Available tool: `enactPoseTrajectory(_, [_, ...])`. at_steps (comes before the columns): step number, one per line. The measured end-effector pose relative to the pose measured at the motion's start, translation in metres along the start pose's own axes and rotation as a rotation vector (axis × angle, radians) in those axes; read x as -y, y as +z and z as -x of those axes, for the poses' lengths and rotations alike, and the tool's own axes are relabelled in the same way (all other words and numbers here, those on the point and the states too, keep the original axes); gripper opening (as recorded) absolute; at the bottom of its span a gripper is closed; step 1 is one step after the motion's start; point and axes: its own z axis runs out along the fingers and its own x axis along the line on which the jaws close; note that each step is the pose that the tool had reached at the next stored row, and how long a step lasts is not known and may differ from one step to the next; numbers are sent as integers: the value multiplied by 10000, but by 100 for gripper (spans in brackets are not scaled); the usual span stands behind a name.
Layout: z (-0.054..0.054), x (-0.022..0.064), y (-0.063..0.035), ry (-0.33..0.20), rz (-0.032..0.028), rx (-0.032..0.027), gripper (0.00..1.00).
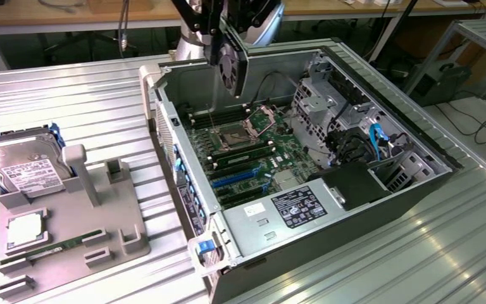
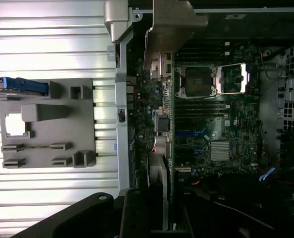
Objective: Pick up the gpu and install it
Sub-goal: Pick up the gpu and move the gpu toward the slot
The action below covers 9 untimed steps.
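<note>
My gripper (image 1: 226, 39) hangs above the open computer case (image 1: 185, 190) and is shut on the gpu (image 1: 233, 66), a thin dark card held upright over the back part of the motherboard (image 1: 287, 147). In the wrist view the gpu (image 2: 165, 124) appears edge-on, running out from the gripper (image 2: 161, 215), and its pale metal bracket (image 2: 171, 29) is at the far end. The card is well above the board and touches nothing. The blue expansion slots (image 1: 235, 178) lie lower down the board, toward the power supply.
A grey fixture tray (image 1: 129, 237) sits on the ribbed metal table at the exterior view's left. It holds a silver hard drive (image 1: 23, 170), a processor (image 1: 25, 229) and a narrow green memory stick (image 1: 53, 248). Inside the case are the power supply (image 1: 293, 208) and drive cages (image 1: 353, 126).
</note>
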Motion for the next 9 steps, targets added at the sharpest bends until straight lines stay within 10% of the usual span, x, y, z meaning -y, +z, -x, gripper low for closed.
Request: enactPoseTrajectory(9, [122,-3,5,0,0,0,28])
